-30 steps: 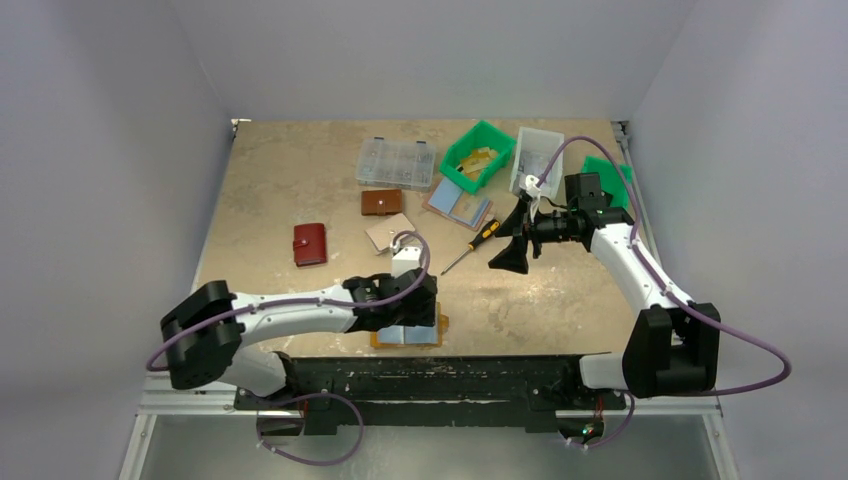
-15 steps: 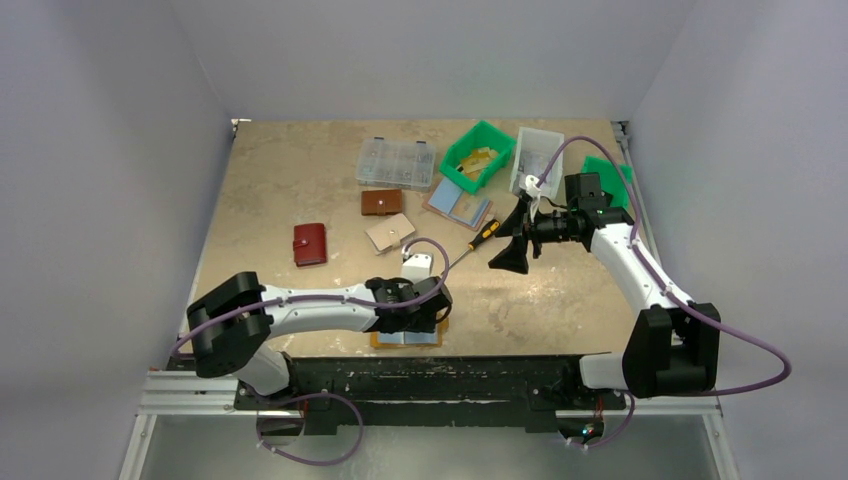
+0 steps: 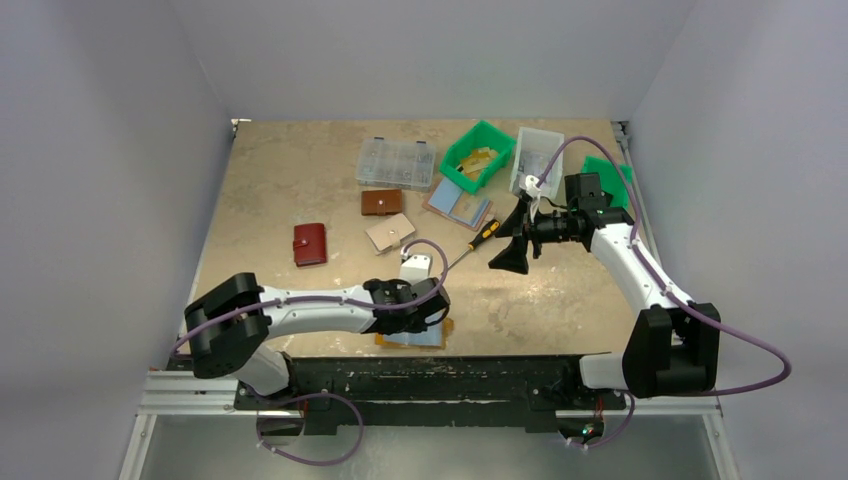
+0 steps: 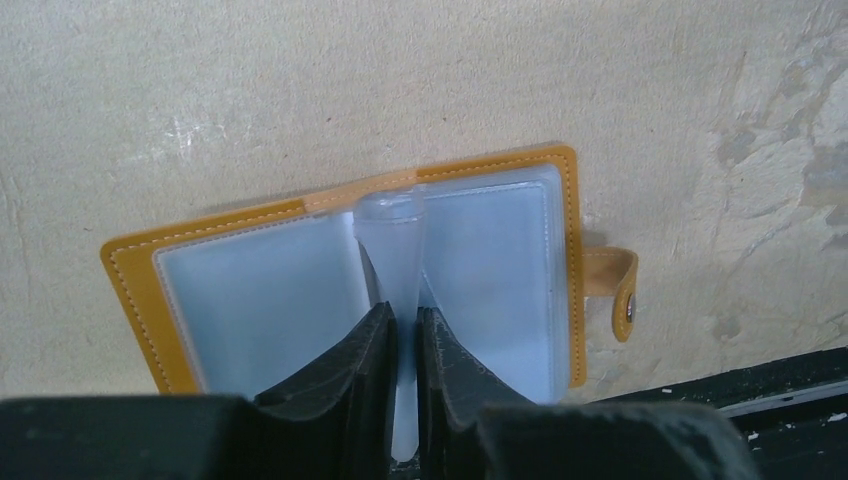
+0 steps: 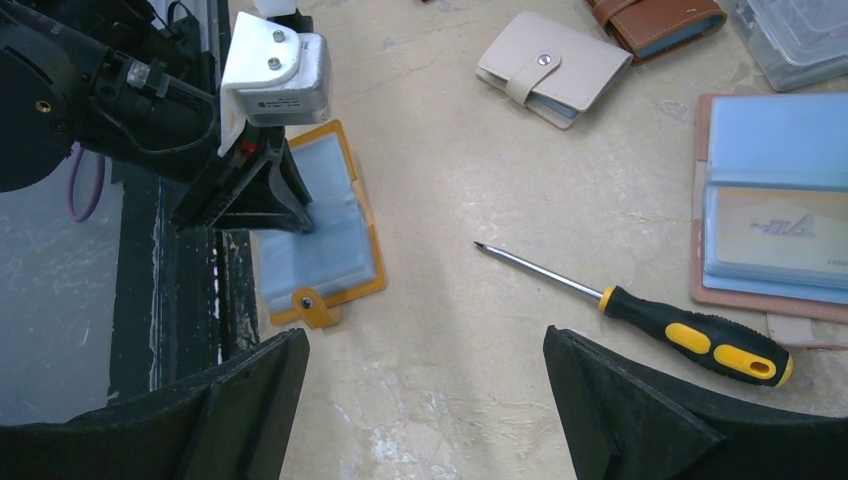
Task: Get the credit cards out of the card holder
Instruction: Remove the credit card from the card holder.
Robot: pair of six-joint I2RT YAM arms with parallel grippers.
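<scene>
- The table carries everything; the far half holds a clear compartment box and a green bin.
- The right arm hangs above the table's right middle. The right gripper has its jaws spread wide and holds nothing.
- The left arm reaches low along the near edge. The left gripper is closed almost fully, pinching a clear sleeve leaf between its fingers.
- The card holder lies open and flat at the table's near edge, under the left gripper, with its snap tab sticking out to the right in the left wrist view.
- The screwdriver lies beyond the holder, well apart from it.
- The pinched leaf stands up from the holder's spine. The credit cards cannot be told apart from the pale blue-grey pockets.
</scene>
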